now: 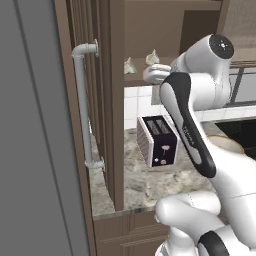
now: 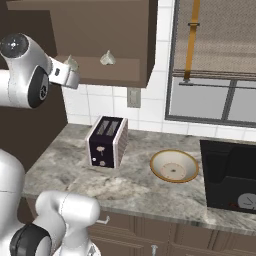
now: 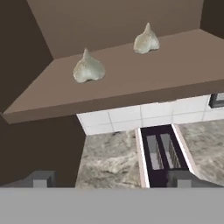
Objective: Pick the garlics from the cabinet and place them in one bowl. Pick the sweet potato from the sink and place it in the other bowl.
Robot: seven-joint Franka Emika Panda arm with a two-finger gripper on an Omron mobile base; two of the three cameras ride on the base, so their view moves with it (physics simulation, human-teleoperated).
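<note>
The gripper (image 3: 111,181) is hanging with its jaws spread wide and empty, in front of the cabinet (image 2: 115,30) shelf where both garlics are sitting, the nearer garlic (image 3: 88,68) and the farther garlic (image 3: 146,40). The risk is in moving in: the fingers could be catching the shelf's front edge, or nudging a rounded bulb so it rolls off onto the toaster (image 2: 106,141) instead of reaching the tan bowl (image 2: 174,165).

The sink (image 2: 231,175) is cut off by the right picture edge
</note>
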